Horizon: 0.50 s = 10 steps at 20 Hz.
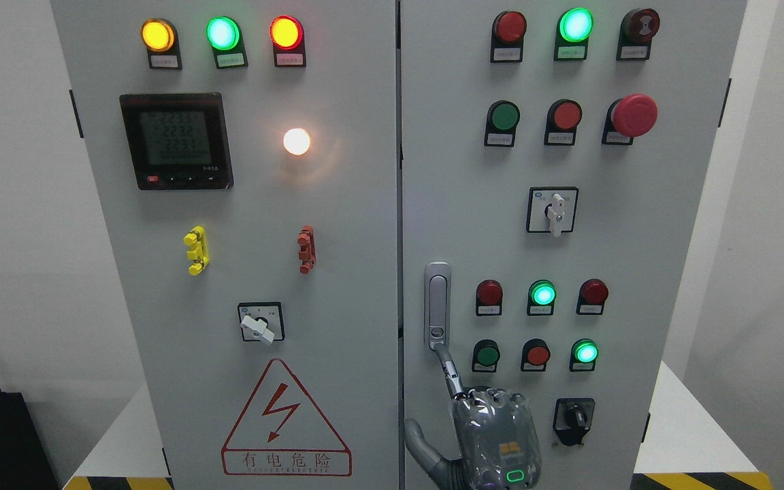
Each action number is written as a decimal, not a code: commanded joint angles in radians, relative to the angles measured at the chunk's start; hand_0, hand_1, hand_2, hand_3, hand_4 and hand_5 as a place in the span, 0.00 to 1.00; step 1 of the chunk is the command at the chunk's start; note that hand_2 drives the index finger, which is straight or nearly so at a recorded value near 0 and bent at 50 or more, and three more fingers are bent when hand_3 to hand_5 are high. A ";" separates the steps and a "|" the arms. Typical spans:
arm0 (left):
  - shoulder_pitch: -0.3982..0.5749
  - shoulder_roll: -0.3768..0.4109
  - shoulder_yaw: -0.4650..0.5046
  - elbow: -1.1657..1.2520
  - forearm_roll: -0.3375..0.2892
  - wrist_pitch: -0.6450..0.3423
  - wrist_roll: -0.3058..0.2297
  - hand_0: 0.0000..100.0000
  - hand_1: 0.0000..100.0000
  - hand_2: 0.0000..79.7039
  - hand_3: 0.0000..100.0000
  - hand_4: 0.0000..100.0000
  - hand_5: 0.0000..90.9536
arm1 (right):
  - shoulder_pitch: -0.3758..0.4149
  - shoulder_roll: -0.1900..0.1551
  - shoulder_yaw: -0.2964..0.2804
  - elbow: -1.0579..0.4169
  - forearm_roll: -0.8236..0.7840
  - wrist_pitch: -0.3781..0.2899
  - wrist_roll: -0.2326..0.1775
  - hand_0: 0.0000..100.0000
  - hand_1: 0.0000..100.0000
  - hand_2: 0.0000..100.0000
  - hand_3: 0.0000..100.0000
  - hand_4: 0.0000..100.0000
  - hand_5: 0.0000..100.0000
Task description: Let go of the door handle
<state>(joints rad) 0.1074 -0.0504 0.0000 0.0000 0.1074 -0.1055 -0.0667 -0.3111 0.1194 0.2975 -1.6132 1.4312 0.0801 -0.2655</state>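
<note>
One curled right hand [497, 435] touches an index fingertip [442, 352] to the grey cabinet's [358, 272] door handle [437, 299], gripping nothing.

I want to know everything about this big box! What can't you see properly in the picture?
- Head view: the labels under the lamps are too small to read.
- Head view: the right hand is cut off at the bottom edge. Its own back hides its curled fingers.
- Head view: the left hand is outside the picture.
</note>
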 commanded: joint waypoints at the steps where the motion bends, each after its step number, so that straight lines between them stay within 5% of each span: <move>1: 0.000 0.001 -0.014 0.020 0.000 0.000 -0.001 0.12 0.39 0.00 0.00 0.00 0.00 | 0.000 0.002 0.000 0.007 0.000 0.000 0.003 0.32 0.24 0.00 1.00 1.00 0.98; 10: 0.000 0.000 -0.014 0.020 0.000 0.000 -0.001 0.12 0.39 0.00 0.00 0.00 0.00 | 0.003 0.005 -0.001 0.006 0.000 0.000 0.020 0.32 0.24 0.00 1.00 1.00 0.98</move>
<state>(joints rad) 0.1074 -0.0504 0.0000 0.0000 0.1074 -0.1055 -0.0668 -0.3111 0.1211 0.2968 -1.6095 1.4315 0.0801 -0.2485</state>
